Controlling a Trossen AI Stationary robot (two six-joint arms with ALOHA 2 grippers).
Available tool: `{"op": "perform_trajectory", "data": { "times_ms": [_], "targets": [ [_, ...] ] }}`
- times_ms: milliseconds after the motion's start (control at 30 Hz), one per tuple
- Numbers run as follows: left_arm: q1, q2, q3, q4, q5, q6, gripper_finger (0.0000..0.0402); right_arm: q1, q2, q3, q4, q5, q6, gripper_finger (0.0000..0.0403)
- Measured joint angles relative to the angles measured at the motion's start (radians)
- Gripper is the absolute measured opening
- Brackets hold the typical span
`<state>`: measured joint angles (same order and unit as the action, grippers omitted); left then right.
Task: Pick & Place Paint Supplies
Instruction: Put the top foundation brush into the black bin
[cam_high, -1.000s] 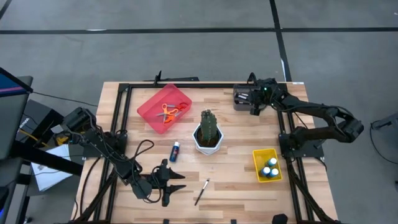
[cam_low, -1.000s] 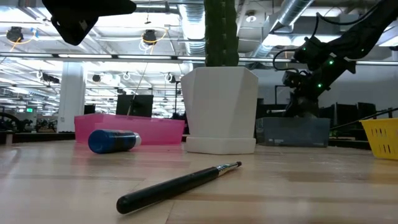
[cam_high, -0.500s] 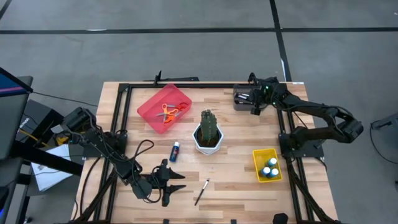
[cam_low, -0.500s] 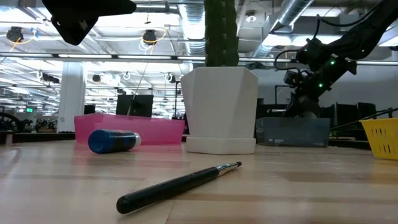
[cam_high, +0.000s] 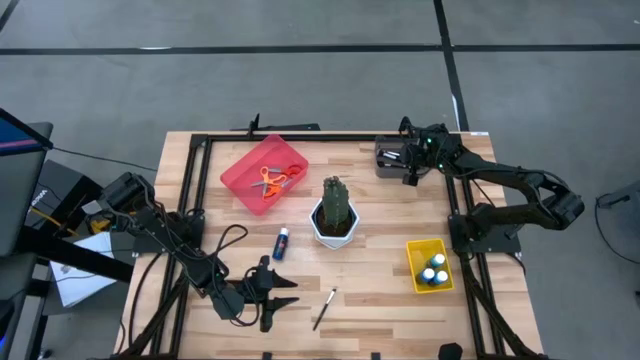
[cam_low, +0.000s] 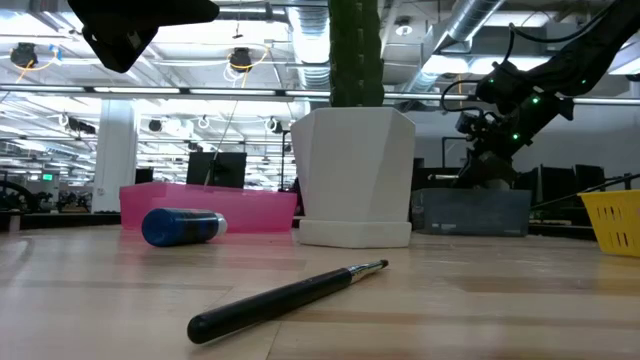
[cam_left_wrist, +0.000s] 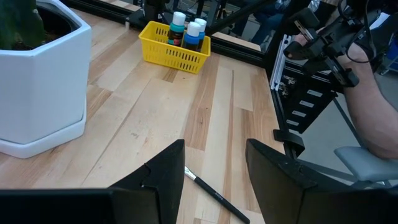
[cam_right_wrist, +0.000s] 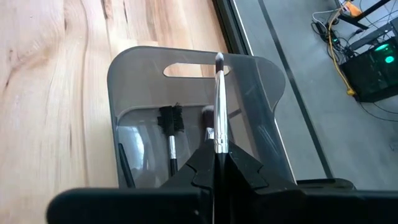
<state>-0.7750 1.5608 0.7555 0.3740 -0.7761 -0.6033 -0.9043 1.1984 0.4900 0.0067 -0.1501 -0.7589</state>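
My right gripper (cam_right_wrist: 216, 157) is at the table's far right, above a grey bin (cam_right_wrist: 255, 93), and is shut on a thin paintbrush (cam_right_wrist: 219, 106). Two more brushes (cam_right_wrist: 171, 127) lie inside the bin. My left gripper (cam_left_wrist: 214, 165) hovers open near the front edge. Another dark-handled paintbrush (cam_high: 325, 308) lies flat on the table just beyond its fingers. A blue paint bottle (cam_high: 282, 242) lies on its side left of the cactus pot (cam_high: 335, 215). Orange scissors (cam_high: 268, 180) lie in a red tray (cam_high: 248, 170). A yellow basket (cam_high: 415, 268) holds bottles (cam_high: 434, 268). My right gripper pinches the paintbrush between its two fingers, just behind the silver ferrule (cam_right_wrist: 219, 138). The brush lies along the fingers and sticks out forward, slanting down from the table's right. Its bristle end (cam_right_wrist: 219, 60) is over the bin's far wall, and the brush is clear of the table.
The cactus in its white pot stands mid-table between the two arms. A black frame rail (cam_high: 300, 137) runs along the far edge and down both sides. In the left wrist view a person's arm (cam_left_wrist: 373, 106) shows beyond the table's right side.
My right gripper has turned slightly above the grey bin and stays shut on the paintbrush. Nothing else has moved.
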Motion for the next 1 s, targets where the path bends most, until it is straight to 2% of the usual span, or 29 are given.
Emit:
{"op": "perform_trajectory", "data": {
  "times_ms": [1000],
  "targets": [
    [0.0,0.0,0.0,-0.008,0.0,0.0,0.0164,0.001,0.0,0.0,0.025,-0.007,0.015,0.0035]
  ]
}}
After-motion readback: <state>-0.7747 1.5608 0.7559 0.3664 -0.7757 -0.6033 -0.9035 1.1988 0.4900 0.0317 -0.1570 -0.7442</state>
